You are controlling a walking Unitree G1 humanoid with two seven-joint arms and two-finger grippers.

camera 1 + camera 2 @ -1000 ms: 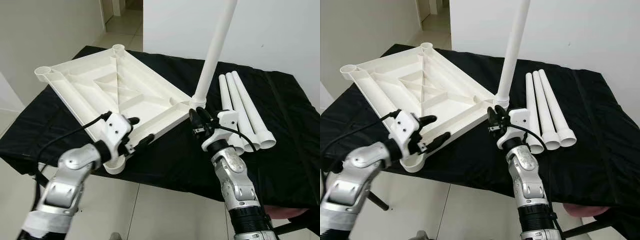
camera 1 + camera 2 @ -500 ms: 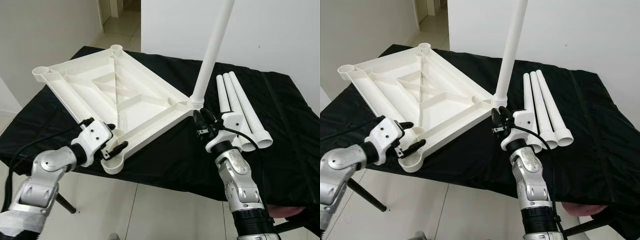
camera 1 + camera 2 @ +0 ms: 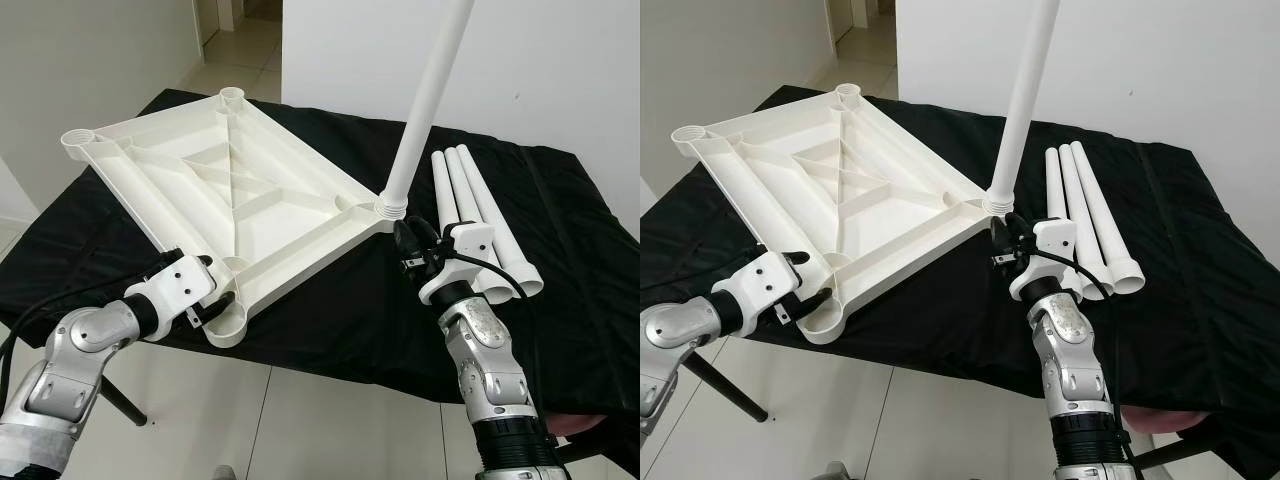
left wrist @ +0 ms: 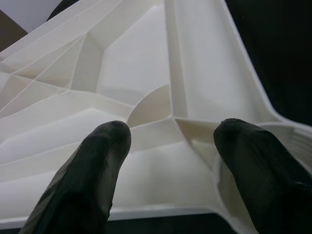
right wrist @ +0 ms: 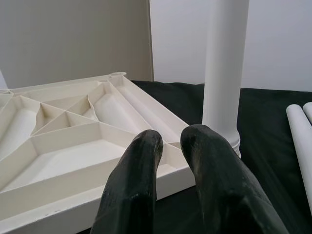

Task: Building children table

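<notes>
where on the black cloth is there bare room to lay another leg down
Bare cloth lies right of the three loose legs, out to the table's right edge, and in front of them toward the near edge. The left is crowded: the upturned tabletop covers it, and the right gripper sits by the upright leg.

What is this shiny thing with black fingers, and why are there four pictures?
It is a robot with two silver arms. Each arm ends in a tool with two black fingers. Two pictures come from cameras in its head, looking down. The other two come from cameras on its wrists, looking along the fingers.

On the black-covered table lies a white children's tabletop, turned upside down. One white leg already stands in its corner. Three more legs lie beside it.

The left tool is open at the tabletop's near corner. The right tool is near the standing leg, fingers close together, holding nothing.
</notes>
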